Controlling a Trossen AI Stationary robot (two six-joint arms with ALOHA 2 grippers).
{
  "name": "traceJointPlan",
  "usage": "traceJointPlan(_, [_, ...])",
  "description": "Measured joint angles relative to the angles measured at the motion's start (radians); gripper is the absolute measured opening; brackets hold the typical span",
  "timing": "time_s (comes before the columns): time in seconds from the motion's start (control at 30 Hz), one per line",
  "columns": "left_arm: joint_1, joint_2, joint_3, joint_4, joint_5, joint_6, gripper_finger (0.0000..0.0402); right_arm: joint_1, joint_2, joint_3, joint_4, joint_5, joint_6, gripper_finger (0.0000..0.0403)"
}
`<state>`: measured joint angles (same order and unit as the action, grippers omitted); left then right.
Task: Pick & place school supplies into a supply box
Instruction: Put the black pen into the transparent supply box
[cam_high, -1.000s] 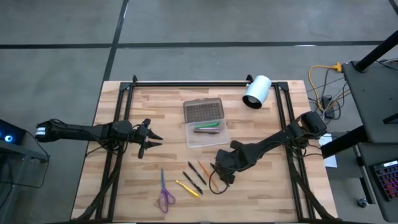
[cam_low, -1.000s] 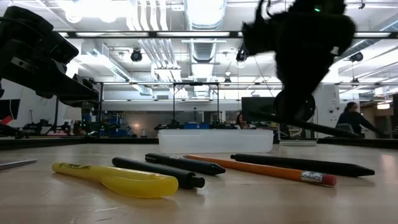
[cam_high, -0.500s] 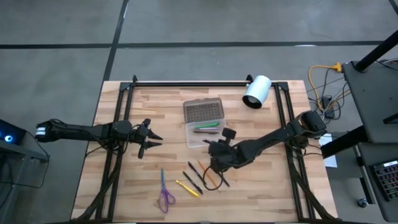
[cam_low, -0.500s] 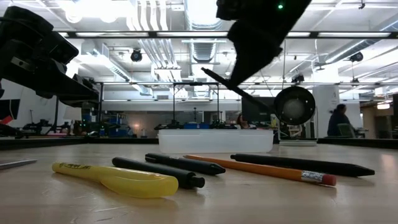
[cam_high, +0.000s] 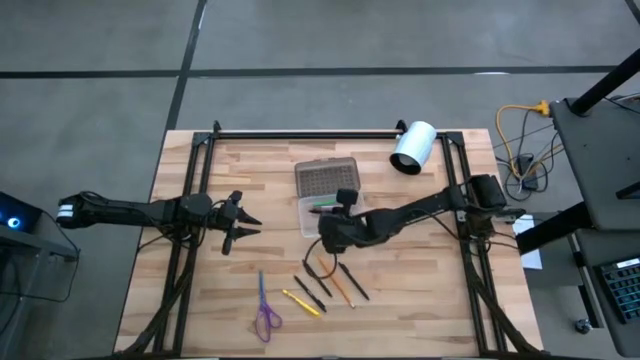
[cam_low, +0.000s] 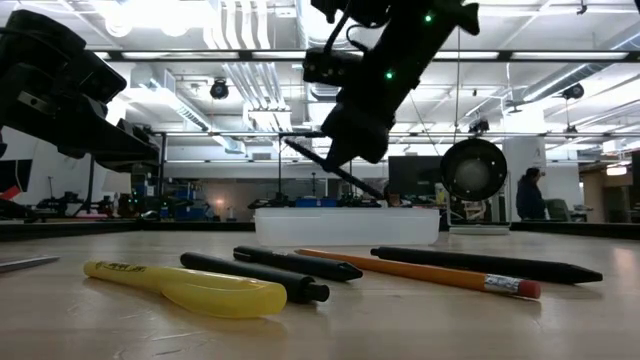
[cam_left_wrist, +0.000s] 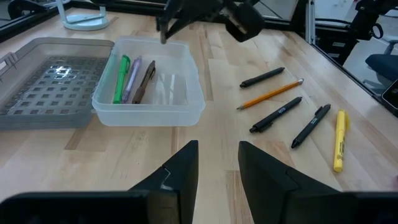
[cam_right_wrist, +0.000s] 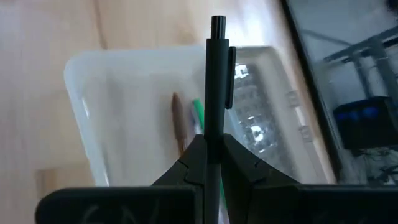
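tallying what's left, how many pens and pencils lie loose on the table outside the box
5, clustered beside the supply box: three black pens, an orange pencil, a yellow pen. Another black pen is held in the right claw, not counted.

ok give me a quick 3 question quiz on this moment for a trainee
1. True or false: the right gripper is shut on a black pen.
2. What does that pen hang over: A the supply box, B the white cylinder, C the scissors?
3. What is the left gripper holding?

Key: 1 true. 2 A. 3 nothing; it waits open, left of the box.
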<state>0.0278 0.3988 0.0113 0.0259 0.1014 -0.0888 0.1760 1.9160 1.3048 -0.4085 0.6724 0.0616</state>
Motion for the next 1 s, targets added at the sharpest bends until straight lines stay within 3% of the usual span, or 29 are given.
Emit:
traceJointPlan(0.47, [0.000,0.000,0.000,0.000,0.000,0.000,0.0099,-0.101,-0.006,0.000,-0.006,-0.328,-0.143,0.0013])
traceJointPlan(0.7, [0.000,0.000,0.000,0.000,0.000,0.000,0.0099,-0.135,-0.006,0.000,-0.056,-0.413,-0.175,0.0014])
traceJointPlan(1.0, [0.000,0.000,0.000,0.000,0.000,0.000,0.0099,-0.165,-0.006,-0.001,-0.088,-0.418,-0.174,0.0039])
